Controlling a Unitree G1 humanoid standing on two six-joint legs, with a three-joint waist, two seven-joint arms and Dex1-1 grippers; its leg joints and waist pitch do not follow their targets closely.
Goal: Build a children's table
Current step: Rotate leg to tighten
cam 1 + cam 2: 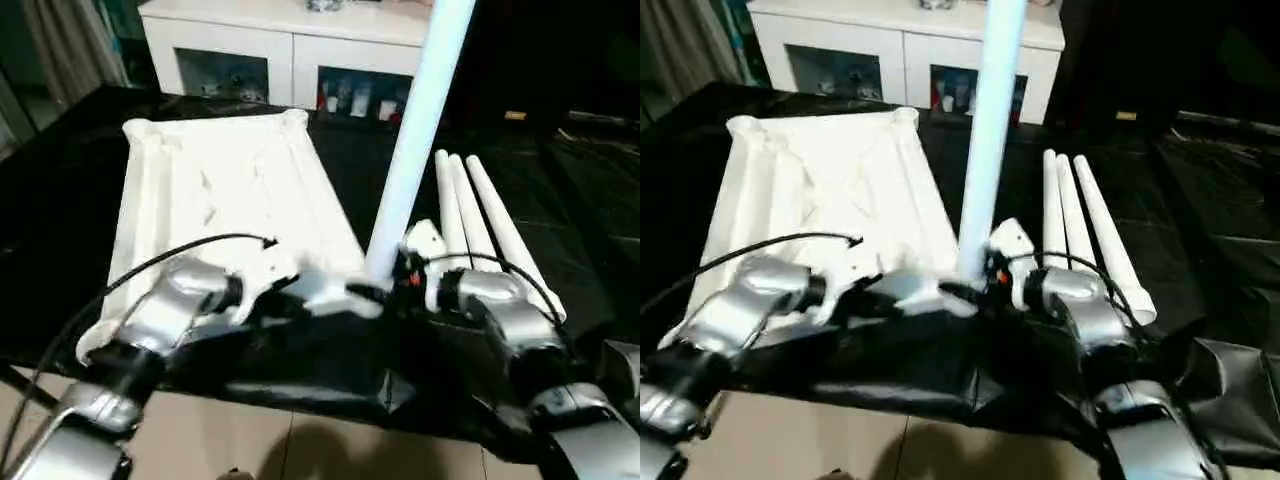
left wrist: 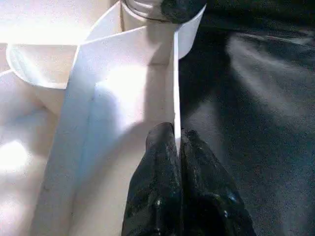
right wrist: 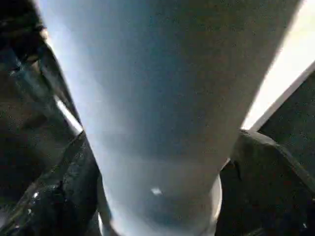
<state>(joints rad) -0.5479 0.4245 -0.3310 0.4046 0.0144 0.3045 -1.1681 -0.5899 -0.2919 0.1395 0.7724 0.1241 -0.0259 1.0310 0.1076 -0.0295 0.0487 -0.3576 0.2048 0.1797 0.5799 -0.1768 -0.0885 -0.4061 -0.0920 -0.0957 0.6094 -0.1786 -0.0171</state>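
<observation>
My left hand is pinching the white ribbed plastic tabletop's edge wall. My right hand, fingers spread, is flanking the upright white tapered leg in the near corner socket.

No text, label, brand, number or sign can be read anywhere in these views.

A pale leg stands close up, with a black finger on either side, spread apart.
</observation>
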